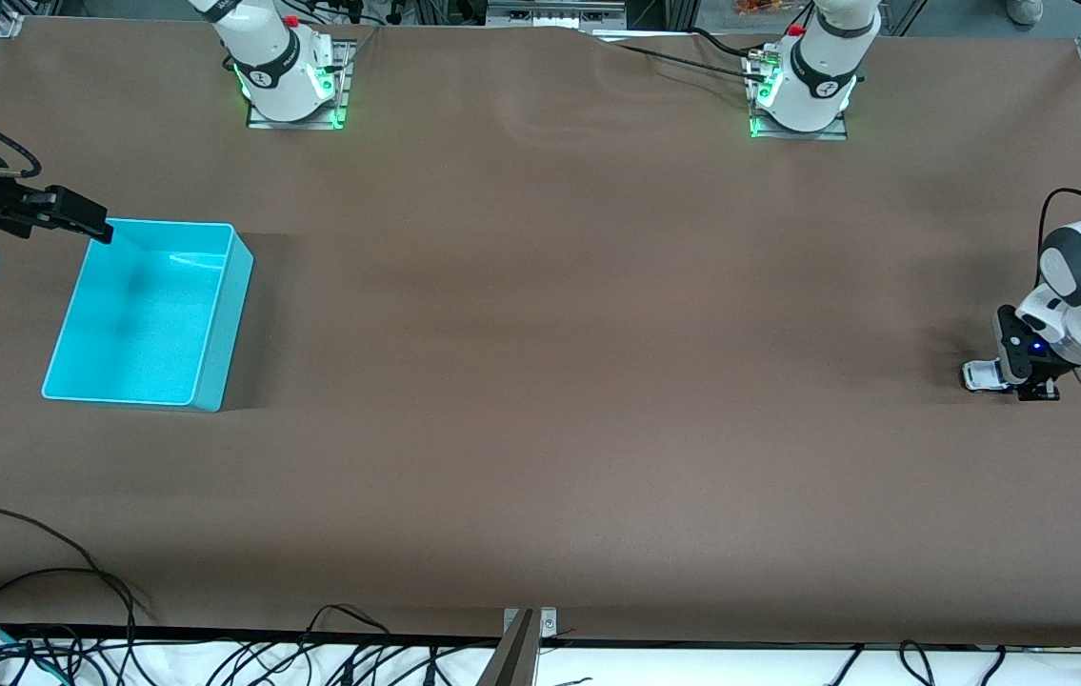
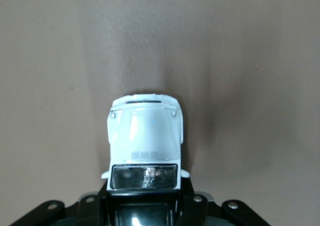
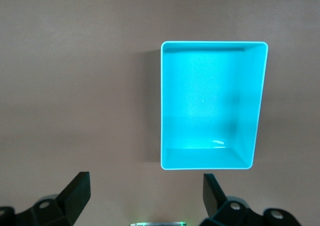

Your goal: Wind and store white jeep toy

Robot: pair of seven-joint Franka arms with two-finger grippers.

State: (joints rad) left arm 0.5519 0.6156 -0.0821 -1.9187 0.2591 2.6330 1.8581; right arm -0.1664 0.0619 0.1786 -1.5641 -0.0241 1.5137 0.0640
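Note:
The white jeep toy (image 1: 981, 374) stands on the brown table at the left arm's end. In the left wrist view its white hood (image 2: 145, 133) points away from the camera, and its black roof lies between the fingers. My left gripper (image 1: 1014, 373) is low at the table and shut on the jeep's rear part; it also shows in the left wrist view (image 2: 145, 208). The cyan bin (image 1: 216, 314) stands empty at the right arm's end. My right gripper (image 1: 73, 217) is open and empty, up in the air over the table at the bin's corner nearest the robots. In the right wrist view (image 3: 145, 196) the bin (image 3: 255, 106) lies ahead of it.
The two arm bases (image 1: 288, 81) (image 1: 802, 90) stand along the table's edge by the robots. Cables (image 1: 73, 610) lie along the table's edge nearest the camera. Bare brown tabletop (image 1: 597, 333) stretches between the bin and the jeep.

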